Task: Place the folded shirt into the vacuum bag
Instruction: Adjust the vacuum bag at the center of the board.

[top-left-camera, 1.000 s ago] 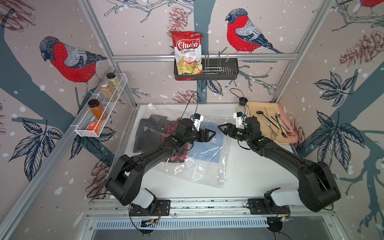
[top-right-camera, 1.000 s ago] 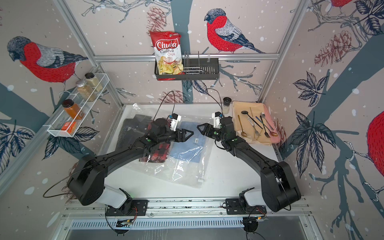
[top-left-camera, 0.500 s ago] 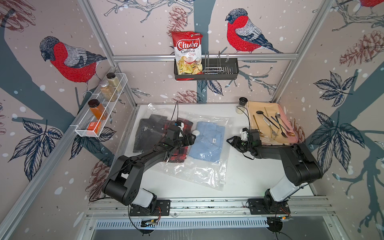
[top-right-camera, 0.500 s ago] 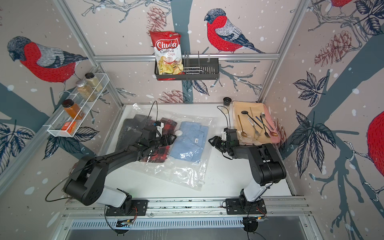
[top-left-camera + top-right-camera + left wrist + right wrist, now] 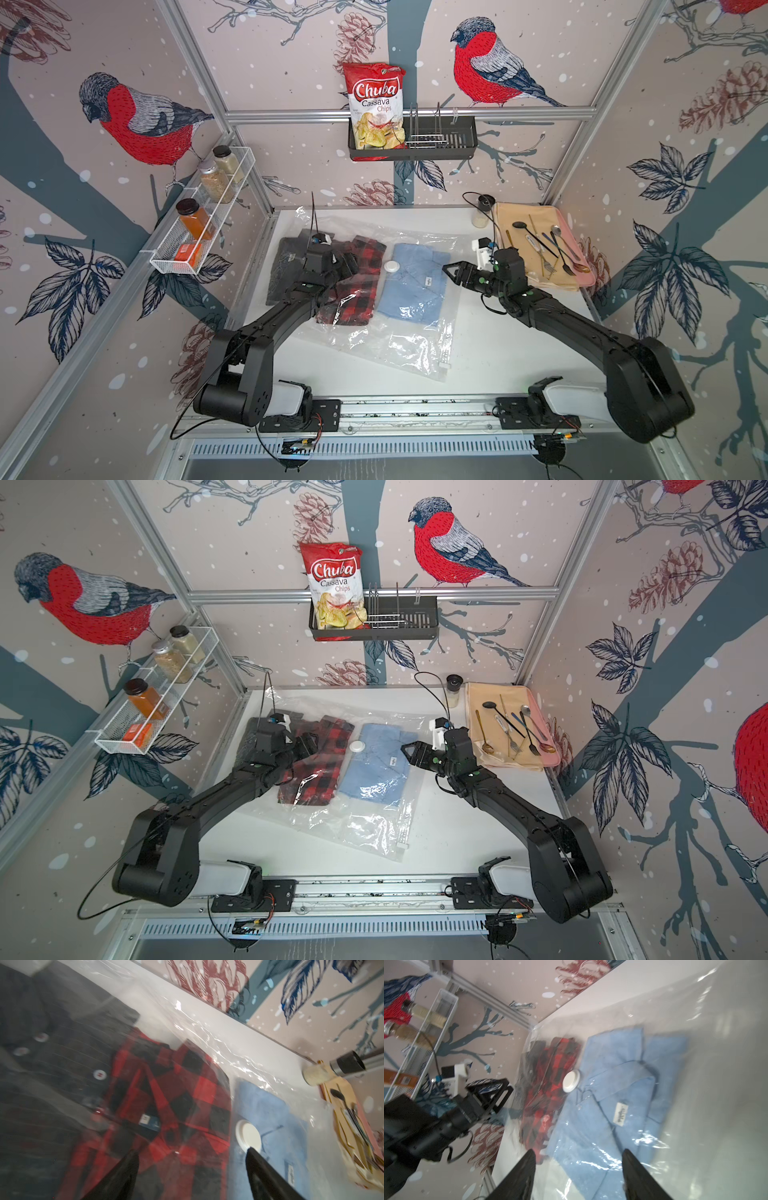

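Our left gripper [image 5: 193,1169] hangs with its jaws apart and empty, just above a red checked shirt [image 5: 187,1093]. Our right gripper [image 5: 579,1174], also parted and empty, hovers over the edge of the folded blue shirt [image 5: 623,1088]. Both shirts lie side by side beneath the clear plastic of the vacuum bag [image 5: 399,345], flat on the white table [image 5: 519,353]. The bag's round white valve [image 5: 390,267] sits between them. A dark shirt [image 5: 284,268] lies beside the checked one.
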Tool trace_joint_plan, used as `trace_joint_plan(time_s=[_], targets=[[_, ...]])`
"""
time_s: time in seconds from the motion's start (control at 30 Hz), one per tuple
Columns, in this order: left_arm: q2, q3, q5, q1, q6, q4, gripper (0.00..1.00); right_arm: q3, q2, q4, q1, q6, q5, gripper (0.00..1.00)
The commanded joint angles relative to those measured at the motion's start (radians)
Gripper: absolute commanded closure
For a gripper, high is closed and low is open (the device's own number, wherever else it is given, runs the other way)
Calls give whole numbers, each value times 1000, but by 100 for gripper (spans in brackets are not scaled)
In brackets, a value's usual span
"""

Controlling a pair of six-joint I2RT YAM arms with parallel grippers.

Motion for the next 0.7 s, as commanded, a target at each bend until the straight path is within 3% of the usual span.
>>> trace_joint_plan(time_s=[0.0,0.13,0.3,0.47,0.6,0.67], targets=[[42,34,-88,69,46,-7,19,33,69,92,69,0,-139,34],[156,69,-155,156,65,21,19,92,201,95,145,-27,-161,34],[308,146,-161,212,69,-29,19,87,381,144,143,34,-145,36],[327,152,-135,246,44,-45,19,54,507,124,51,47,-32,41],[299,126,-126,248,42,-47,19,39,506,87,-34,10,51,41],[285,113,-95,248,38,-46,19,49,497,69,-78,-11,35,41]])
